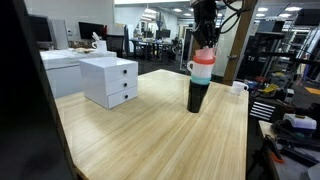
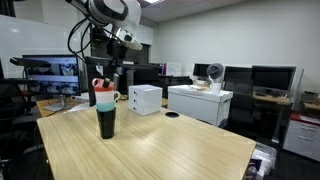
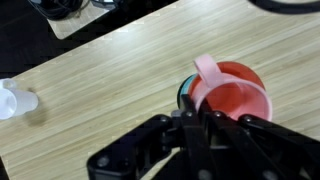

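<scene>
A stack of cups stands on the wooden table in both exterior views: a black cup at the bottom, a teal and white band above it, then a red cup, and a pink cup on top. In the wrist view a pink cup over the red one shows its open mouth and a pale pink handle. My gripper comes straight down from above, its fingers pressed together on the near rim of the pink cup. The gripper sits right over the stack.
A white three-drawer unit stands on the table behind the stack. A small pale object lies near a table edge. A white box and a dark disc sit further off. Desks and monitors surround the table.
</scene>
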Available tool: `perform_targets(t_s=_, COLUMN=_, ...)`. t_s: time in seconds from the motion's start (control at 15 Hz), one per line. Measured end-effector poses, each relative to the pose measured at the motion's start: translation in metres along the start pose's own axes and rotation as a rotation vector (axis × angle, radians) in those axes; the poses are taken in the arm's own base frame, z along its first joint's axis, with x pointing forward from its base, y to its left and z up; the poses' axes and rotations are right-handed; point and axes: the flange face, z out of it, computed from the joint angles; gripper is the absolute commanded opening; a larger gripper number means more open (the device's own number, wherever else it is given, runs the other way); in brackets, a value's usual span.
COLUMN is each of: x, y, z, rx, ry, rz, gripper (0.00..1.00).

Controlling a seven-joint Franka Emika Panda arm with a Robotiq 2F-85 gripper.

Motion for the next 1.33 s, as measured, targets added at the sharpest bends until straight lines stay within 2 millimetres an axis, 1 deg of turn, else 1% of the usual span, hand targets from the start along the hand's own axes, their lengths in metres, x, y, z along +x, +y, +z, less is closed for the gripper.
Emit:
perform_targets(t_s=0.33, x=-0.0002, y=-0.0019, z=-0.0032, rx=0.0, ry=0.007, rz=-0.003, gripper=0.06)
perform_targets(t_s=0.4, x=-0.0002, y=-0.0021, z=-0.0037, rx=0.0, ry=0.008, rz=-0.004, gripper=0.32)
perform_targets(t_s=0.47, x=-0.0002, y=-0.0023, z=-0.0042, rx=0.0, ry=0.009, rz=-0.004, gripper=0.08)
perform_targets(t_s=0.53, x=-0.0002, y=-0.0022, z=-0.0043, rx=0.0, ry=0.009, rz=-0.004, gripper=0.09)
perform_targets(t_s=0.6, x=0.0, y=-0.002, z=-0.0042, rx=-0.003, ry=0.01, rz=-0.004, gripper=0.13)
perform_targets(t_s=0.67, x=0.0001, y=-0.0018, z=-0.0041, rx=-0.006, ry=0.01, rz=-0.005, gripper=0.34)
perform_targets(t_s=0.73, x=0.0002, y=-0.0017, z=-0.004, rx=-0.008, ry=0.011, rz=-0.005, gripper=0.14)
perform_targets(t_s=0.8, x=0.0003, y=-0.0016, z=-0.0038, rx=-0.012, ry=0.012, rz=-0.006, gripper=0.1)
perform_targets(t_s=0.87, x=0.0005, y=-0.0015, z=-0.0037, rx=-0.016, ry=0.013, rz=-0.006, gripper=0.4)
perform_targets(t_s=0.93, x=0.0006, y=-0.0015, z=-0.0035, rx=-0.022, ry=0.014, rz=-0.008, gripper=0.36)
perform_targets(t_s=1.0, x=0.0006, y=-0.0017, z=-0.0034, rx=-0.024, ry=0.014, rz=-0.008, gripper=0.1)
perform_targets(t_s=1.07, x=0.0006, y=-0.0019, z=-0.0034, rx=-0.027, ry=0.015, rz=-0.009, gripper=0.32)
perform_targets(t_s=1.13, x=0.0006, y=-0.0024, z=-0.0032, rx=-0.028, ry=0.015, rz=-0.01, gripper=0.45)
perform_targets(t_s=1.33, x=0.0004, y=-0.0034, z=-0.0028, rx=-0.029, ry=0.013, rz=-0.013, gripper=0.64)
